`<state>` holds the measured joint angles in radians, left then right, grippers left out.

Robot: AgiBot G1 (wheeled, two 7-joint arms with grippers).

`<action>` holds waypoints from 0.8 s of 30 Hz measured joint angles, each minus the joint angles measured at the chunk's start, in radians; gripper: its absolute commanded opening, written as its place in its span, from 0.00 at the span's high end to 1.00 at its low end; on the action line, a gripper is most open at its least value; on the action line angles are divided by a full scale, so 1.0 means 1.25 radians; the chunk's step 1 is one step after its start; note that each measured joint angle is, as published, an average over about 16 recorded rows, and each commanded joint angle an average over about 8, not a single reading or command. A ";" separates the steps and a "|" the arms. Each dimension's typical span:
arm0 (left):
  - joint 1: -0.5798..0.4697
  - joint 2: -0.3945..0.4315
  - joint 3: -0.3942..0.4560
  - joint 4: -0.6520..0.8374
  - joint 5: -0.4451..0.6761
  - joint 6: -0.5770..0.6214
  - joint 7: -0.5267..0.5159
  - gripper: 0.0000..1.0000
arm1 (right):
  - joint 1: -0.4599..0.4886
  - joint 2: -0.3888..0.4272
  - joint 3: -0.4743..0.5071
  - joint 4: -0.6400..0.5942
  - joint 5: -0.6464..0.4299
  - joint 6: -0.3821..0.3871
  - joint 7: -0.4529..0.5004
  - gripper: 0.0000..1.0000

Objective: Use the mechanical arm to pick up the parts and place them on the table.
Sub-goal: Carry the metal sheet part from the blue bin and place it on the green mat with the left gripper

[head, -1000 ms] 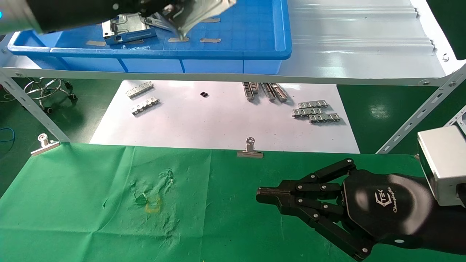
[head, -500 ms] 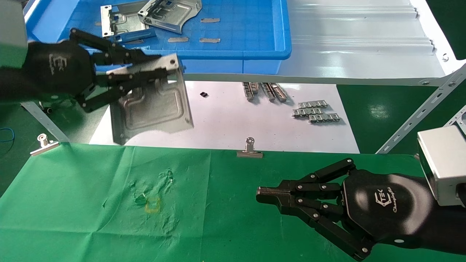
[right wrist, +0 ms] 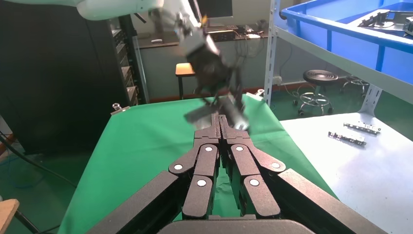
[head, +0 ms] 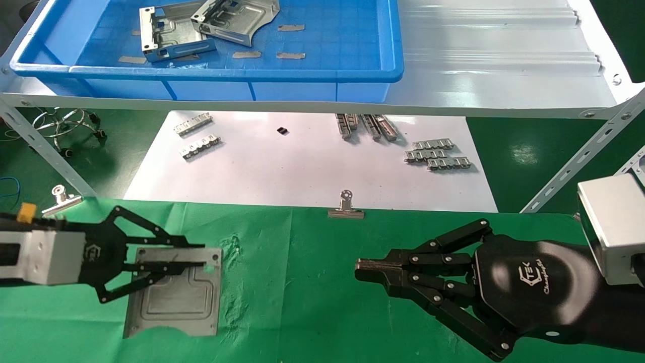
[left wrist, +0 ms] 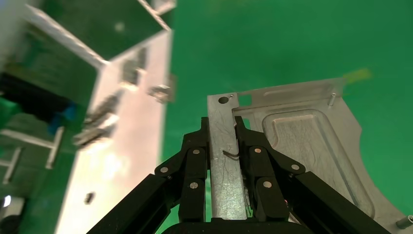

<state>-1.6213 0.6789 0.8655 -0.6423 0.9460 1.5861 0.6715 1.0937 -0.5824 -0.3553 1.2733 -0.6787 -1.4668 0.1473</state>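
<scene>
My left gripper is shut on the bent-up edge flange of a shiny silver part, held over the green cloth table at its left. In the left wrist view the fingers clamp the flange and the part's embossed face lies beyond. Two more parts lie in the blue bin on the shelf. My right gripper is shut and empty, parked over the table's right side; it also shows in the right wrist view.
A white metal shelf spans the back above a white paper sheet with several small toothed metal strips. Binder clips pin the cloth's far edge. A slanted shelf leg stands at far left.
My left gripper has carried the part from the blue bin down and toward me, over the shelf edge, to above the green cloth. The right arm has not moved.
</scene>
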 measured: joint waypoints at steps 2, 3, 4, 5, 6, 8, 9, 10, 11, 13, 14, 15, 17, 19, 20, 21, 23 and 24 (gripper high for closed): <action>0.010 0.008 0.020 0.013 0.013 -0.001 0.033 1.00 | 0.000 0.000 0.000 0.000 0.000 0.000 0.000 1.00; 0.013 0.014 0.029 0.022 0.019 -0.002 0.050 1.00 | 0.000 0.000 0.000 0.000 0.000 0.000 0.000 1.00; 0.017 0.020 0.038 0.031 0.024 -0.003 0.066 1.00 | 0.000 0.000 0.000 0.000 0.000 0.000 0.000 1.00; 0.020 0.027 0.046 0.042 0.028 -0.004 0.081 1.00 | 0.000 0.000 0.000 0.000 0.000 0.000 0.000 1.00; 0.022 0.035 0.052 0.054 0.031 -0.005 0.096 1.00 | 0.000 0.000 0.000 0.000 0.000 0.000 0.000 1.00; 0.026 0.052 0.064 0.081 0.035 -0.007 0.124 1.00 | 0.000 0.000 0.000 0.000 0.000 0.000 0.000 1.00; 0.028 0.061 0.068 0.095 0.036 -0.008 0.138 1.00 | 0.000 0.000 0.000 0.000 0.000 0.000 0.000 1.00; 0.029 0.070 0.072 0.111 0.036 -0.010 0.151 1.00 | 0.000 0.000 0.000 0.000 0.000 0.000 0.000 1.00; 0.029 0.079 0.076 0.127 0.036 -0.012 0.164 1.00 | 0.000 0.000 0.000 0.000 0.000 0.000 0.000 1.00; 0.029 0.097 0.080 0.158 0.035 -0.016 0.190 1.00 | 0.000 0.000 0.000 0.000 0.000 0.000 0.000 1.00; 0.029 0.106 0.082 0.174 0.035 -0.018 0.203 1.00 | 0.000 0.000 0.000 0.000 0.000 0.000 0.000 1.00; 0.028 0.114 0.083 0.190 0.035 -0.021 0.216 1.00 | 0.000 0.000 0.000 0.000 0.000 0.000 0.000 1.00; 0.027 0.130 0.085 0.221 0.034 -0.026 0.241 1.00 | 0.000 0.000 0.000 0.000 0.000 0.000 0.000 1.00; 0.026 0.145 0.085 0.250 0.034 -0.031 0.264 1.00 | 0.000 0.000 0.000 0.000 0.000 0.000 0.000 1.00; 0.025 0.152 0.085 0.264 0.034 -0.034 0.276 1.00 | 0.000 0.000 0.000 0.000 0.000 0.000 0.000 1.00; 0.024 0.159 0.085 0.277 0.034 -0.037 0.287 1.00 | 0.000 0.000 0.000 0.000 0.000 0.000 0.000 1.00; 0.023 0.170 0.085 0.302 0.035 -0.042 0.309 0.98 | 0.000 0.000 0.000 0.000 0.000 0.000 0.000 1.00; 0.022 0.175 0.085 0.313 0.035 -0.044 0.320 0.91 | 0.000 0.000 0.000 0.000 0.000 0.000 0.000 1.00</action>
<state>-1.5937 0.8983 0.9713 -0.2515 0.9898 1.5305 1.0711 1.0938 -0.5823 -0.3557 1.2733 -0.6784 -1.4667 0.1471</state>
